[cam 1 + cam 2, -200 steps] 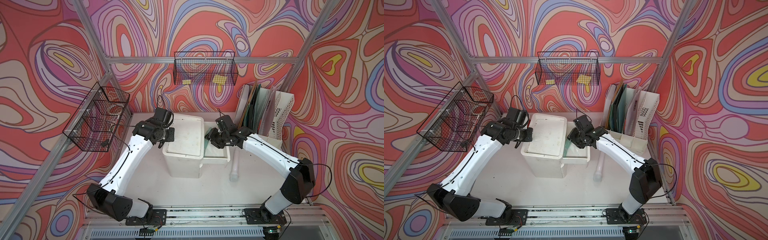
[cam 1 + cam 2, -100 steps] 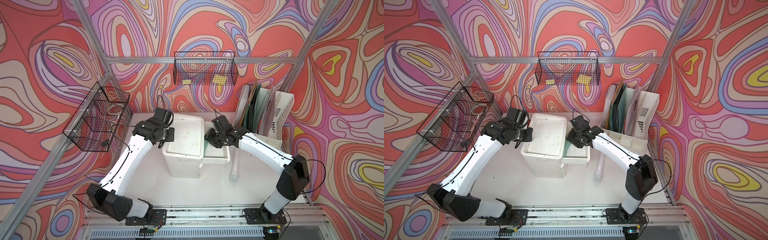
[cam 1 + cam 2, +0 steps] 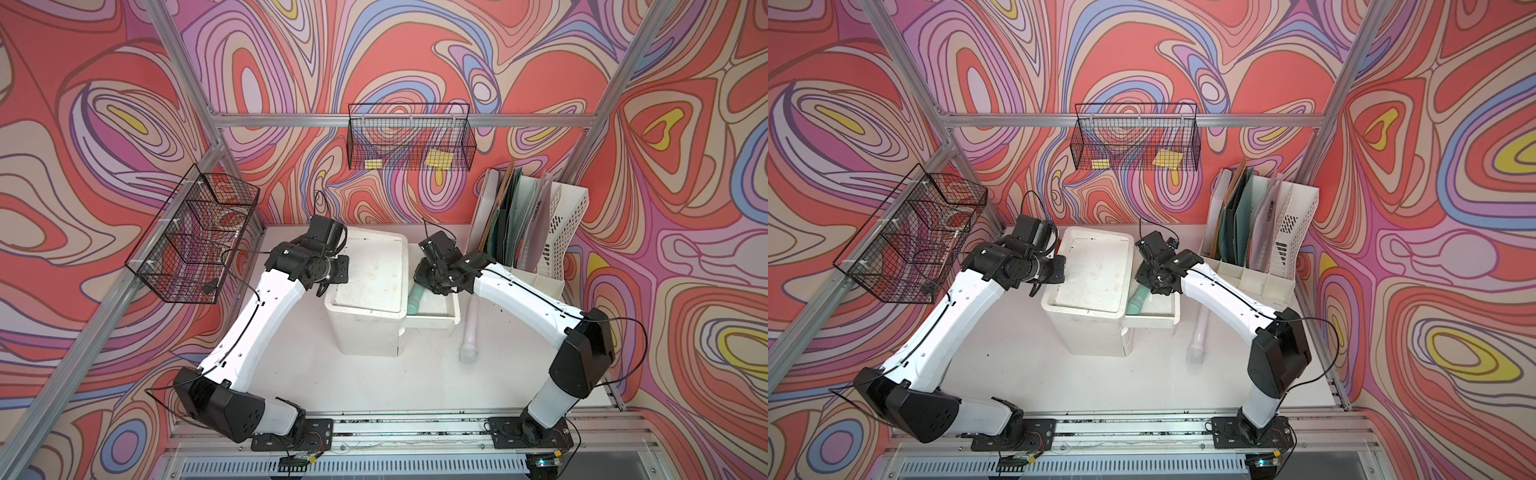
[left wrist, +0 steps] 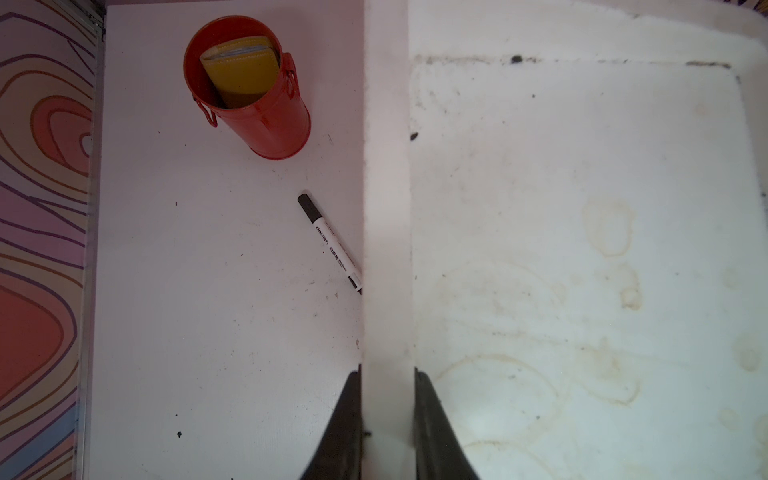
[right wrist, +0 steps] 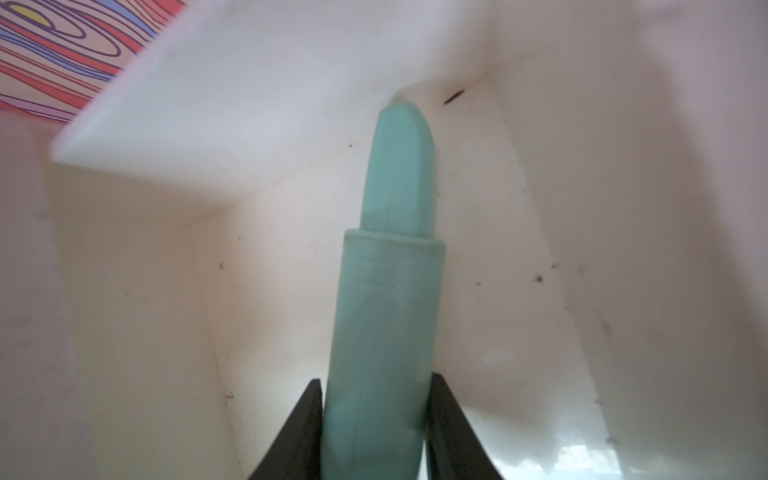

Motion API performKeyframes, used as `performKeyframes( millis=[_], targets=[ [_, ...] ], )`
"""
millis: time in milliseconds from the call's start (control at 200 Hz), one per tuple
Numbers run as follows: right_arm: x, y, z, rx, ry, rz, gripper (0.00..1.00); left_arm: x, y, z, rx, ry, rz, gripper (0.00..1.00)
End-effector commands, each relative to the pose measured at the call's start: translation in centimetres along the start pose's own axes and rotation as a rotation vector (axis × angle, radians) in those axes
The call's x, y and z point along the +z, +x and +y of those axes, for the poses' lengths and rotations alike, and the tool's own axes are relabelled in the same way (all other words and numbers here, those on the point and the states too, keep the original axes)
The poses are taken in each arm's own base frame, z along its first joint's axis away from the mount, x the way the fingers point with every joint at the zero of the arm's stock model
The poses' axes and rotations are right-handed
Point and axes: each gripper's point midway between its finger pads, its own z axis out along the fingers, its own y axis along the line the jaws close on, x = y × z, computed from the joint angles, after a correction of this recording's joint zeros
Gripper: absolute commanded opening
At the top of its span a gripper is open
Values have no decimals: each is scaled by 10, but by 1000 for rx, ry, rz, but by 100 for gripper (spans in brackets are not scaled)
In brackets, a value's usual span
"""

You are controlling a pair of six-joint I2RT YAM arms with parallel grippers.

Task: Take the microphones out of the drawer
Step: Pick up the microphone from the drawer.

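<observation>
At the left, on the white table (image 4: pixel 208 291), stand a red metal can (image 4: pixel 253 91) with a yellow wallet (image 4: pixel 241 70) in it and a black-capped white marker (image 4: pixel 330 243), both clear of the work. The left gripper (image 4: pixel 387 374) pinches the left rim of the white plastic drawer cabinet (image 3: pixel 370 270), bracing it. The pulled-out white drawer (image 3: pixel 432 320) on its right side holds the teal plastic toy microphone (image 5: pixel 390 291), lying slanted close to the cabinet. The right gripper (image 5: pixel 375 377) presses its fingers on both flanks of the handle. The microphone looks light, stiff and smooth — likely to slip, so mid-handle is the place. The drawer walls hem it in; a straight lift should clear them. A white plastic tube (image 3: pixel 471 328) and a white file rack (image 3: pixel 536 232) lie further right.
</observation>
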Motion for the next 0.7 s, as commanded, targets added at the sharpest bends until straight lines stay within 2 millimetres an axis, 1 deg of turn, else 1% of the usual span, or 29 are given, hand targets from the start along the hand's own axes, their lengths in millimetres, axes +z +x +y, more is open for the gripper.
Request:
performKeyframes(
  millis=[0, 205, 300, 350, 376, 381, 391, 421, 481, 621, 696],
  targets=[
    [1, 4, -16, -69, 89, 9, 36, -5, -3, -9, 33, 48, -27, 0],
    [13, 9, -6, -81, 60, 48, 28, -5, -2, -8, 30, 50, -24, 0],
    [14, 11, -4, -75, 46, 56, 24, -6, -2, -8, 34, 47, -26, 0],
    [15, 11, -3, -71, 44, 59, 27, -7, -2, -7, 34, 44, -28, 0],
    [14, 11, -3, -68, 44, 61, 31, -7, -2, -7, 35, 43, -28, 0],
    [19, 13, -5, -68, 54, 68, 32, -7, -2, -7, 36, 43, -28, 0],
    [23, 15, -6, -69, 63, 75, 34, -7, -2, -7, 35, 43, -28, 0],
    [25, 16, -7, -68, 68, 81, 39, -7, -2, -7, 36, 44, -28, 0],
    [27, 18, -7, -69, 72, 90, 44, -7, -2, -7, 35, 46, -28, 0],
    [32, 19, -8, -66, 78, 99, 45, -7, -3, -8, 34, 47, -30, 0],
    [33, 20, -9, -69, 81, 101, 40, -8, -4, -7, 34, 46, -34, 0]
  ],
)
